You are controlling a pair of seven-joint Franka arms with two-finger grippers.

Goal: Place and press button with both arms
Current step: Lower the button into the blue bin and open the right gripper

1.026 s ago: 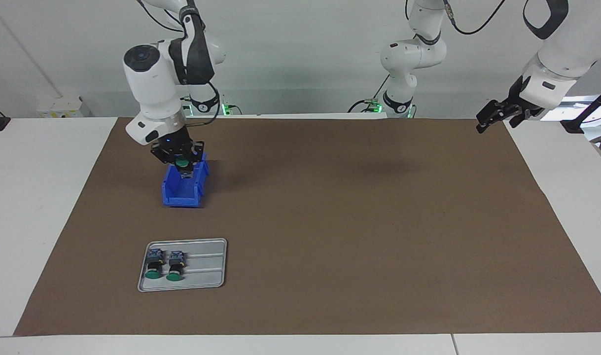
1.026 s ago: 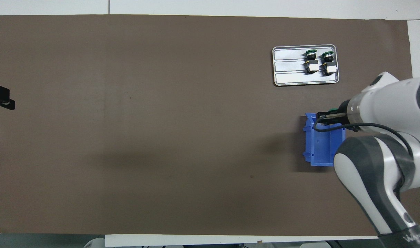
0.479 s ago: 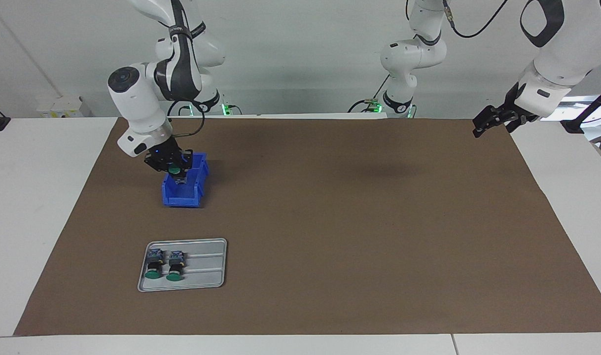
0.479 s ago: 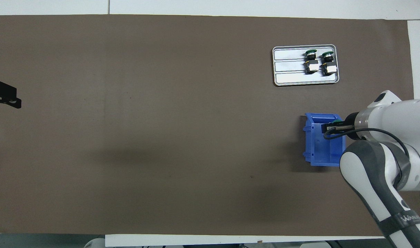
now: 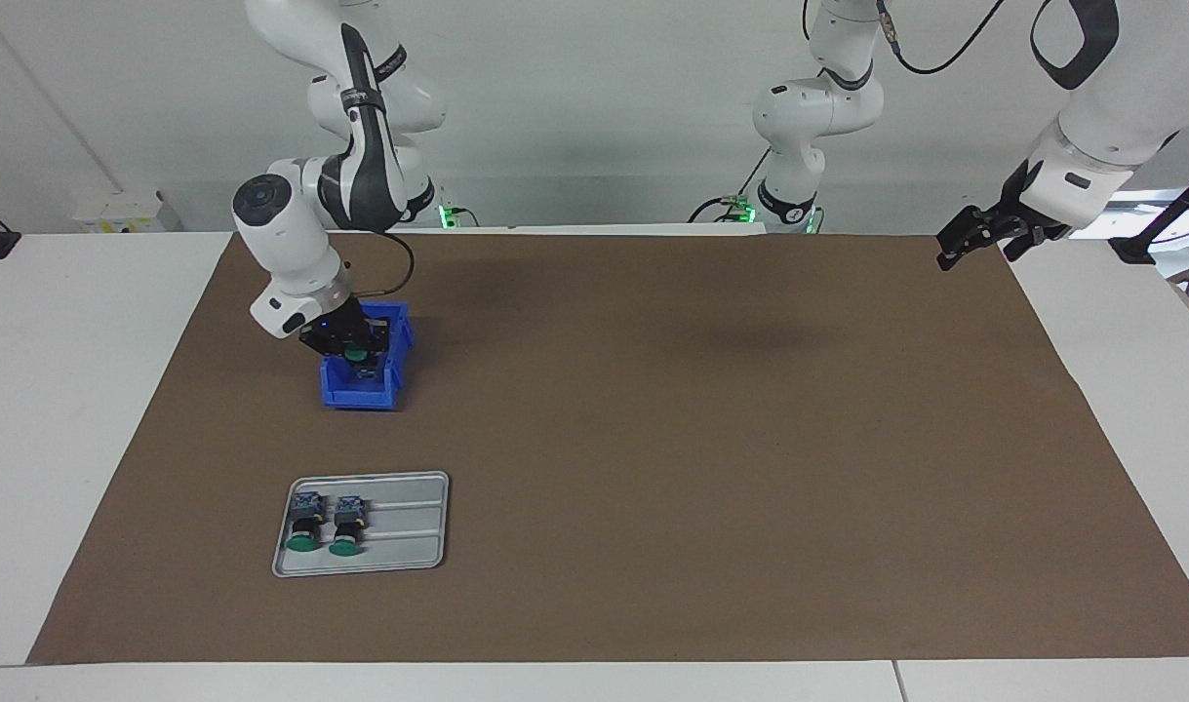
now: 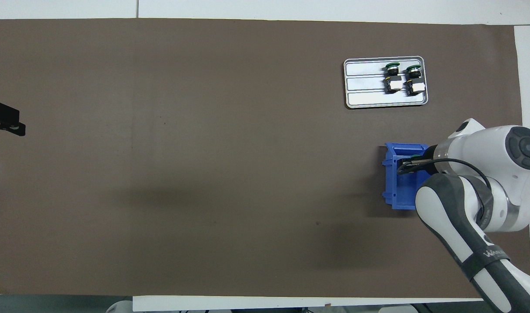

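button now lower, seemingly inside bin

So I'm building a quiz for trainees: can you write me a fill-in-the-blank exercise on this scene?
1. The right claw holds a green-capped button in the ____ bin.
2. The grey tray carries ____ buttons.
3. The left claw is ____ and holds nothing, over the side edge of the brown mat.
4. The tray lies ____ from the robots than the bin.

Missing words: blue; two; open; farther
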